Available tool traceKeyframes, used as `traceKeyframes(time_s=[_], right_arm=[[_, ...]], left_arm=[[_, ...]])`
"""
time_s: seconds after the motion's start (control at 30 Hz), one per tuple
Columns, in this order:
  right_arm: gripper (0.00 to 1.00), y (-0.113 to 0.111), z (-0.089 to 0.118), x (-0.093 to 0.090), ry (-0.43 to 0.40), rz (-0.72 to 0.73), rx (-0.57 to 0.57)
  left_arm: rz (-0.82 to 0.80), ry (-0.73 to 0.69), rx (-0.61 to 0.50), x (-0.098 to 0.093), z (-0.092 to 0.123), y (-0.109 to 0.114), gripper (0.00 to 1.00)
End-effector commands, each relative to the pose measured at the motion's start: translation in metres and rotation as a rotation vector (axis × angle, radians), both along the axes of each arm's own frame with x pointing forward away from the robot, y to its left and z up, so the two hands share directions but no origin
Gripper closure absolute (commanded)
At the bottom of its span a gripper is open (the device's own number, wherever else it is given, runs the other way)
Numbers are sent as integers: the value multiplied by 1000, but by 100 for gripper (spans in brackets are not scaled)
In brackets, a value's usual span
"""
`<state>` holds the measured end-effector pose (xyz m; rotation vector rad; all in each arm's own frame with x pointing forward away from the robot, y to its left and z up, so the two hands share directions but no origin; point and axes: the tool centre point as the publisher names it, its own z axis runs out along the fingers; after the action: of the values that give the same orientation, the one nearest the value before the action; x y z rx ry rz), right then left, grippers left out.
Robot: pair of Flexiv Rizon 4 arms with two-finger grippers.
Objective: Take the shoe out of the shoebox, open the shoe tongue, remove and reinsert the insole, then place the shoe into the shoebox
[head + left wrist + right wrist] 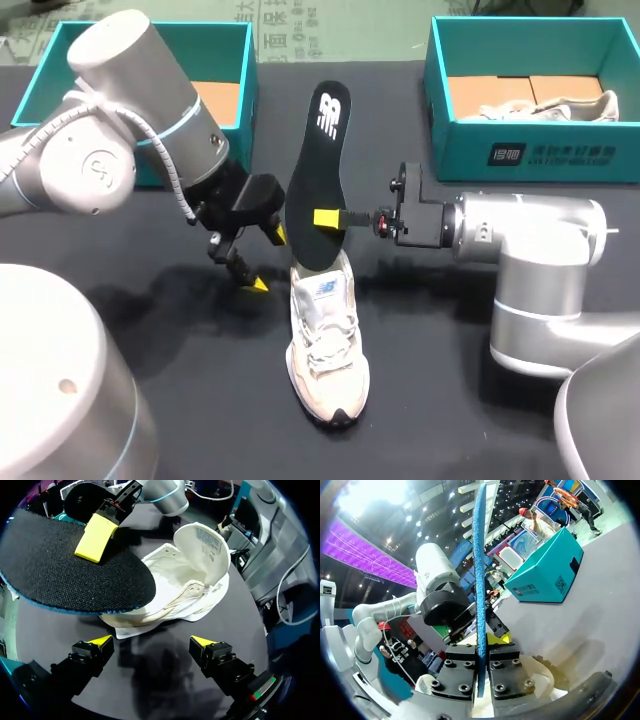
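Note:
A white and beige sneaker (325, 340) lies on the black table, toe toward the front edge, its tongue folded open (202, 545). The black insole (320, 170) stands upright above the shoe's heel, with my right gripper (325, 218) shut on its lower half; one of that gripper's yellow fingertips (97, 537) lies flat against the insole (65, 575). In the right wrist view the insole's blue edge (479, 580) runs straight up from between the fingers (480, 650). My left gripper (268, 260) is open just left of the shoe's heel, holding nothing; the shoe (185, 585) is ahead of its fingers (152, 642).
A teal shoebox (60, 60) stands at the back left behind my left arm. A second teal shoebox (530, 150) at the back right holds another pale shoe (560, 108). Black tabletop (200, 390) surrounds the sneaker.

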<state>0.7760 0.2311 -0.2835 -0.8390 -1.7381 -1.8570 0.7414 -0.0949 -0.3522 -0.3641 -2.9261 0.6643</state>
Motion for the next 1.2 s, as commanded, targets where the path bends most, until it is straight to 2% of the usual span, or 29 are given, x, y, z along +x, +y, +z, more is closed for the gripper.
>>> traceKeyframes(time_s=[0.03, 0.23, 0.83, 1.2], right_arm=[[100, 0, -5, 2, -16, 12, 16], [100, -4, -8, 4, -64, 19, 46], [100, -9, -13, 1, -114, 10, 94], [100, -12, -23, 0, -132, -24, 117]], left_arm=[[7, -5, -40, -1, -12, -1, 0], [9, -25, -66, 0, -15, -4, 0], [25, -41, -66, 0, -14, -8, 0], [25, -41, -66, 0, -14, -8, 0]])
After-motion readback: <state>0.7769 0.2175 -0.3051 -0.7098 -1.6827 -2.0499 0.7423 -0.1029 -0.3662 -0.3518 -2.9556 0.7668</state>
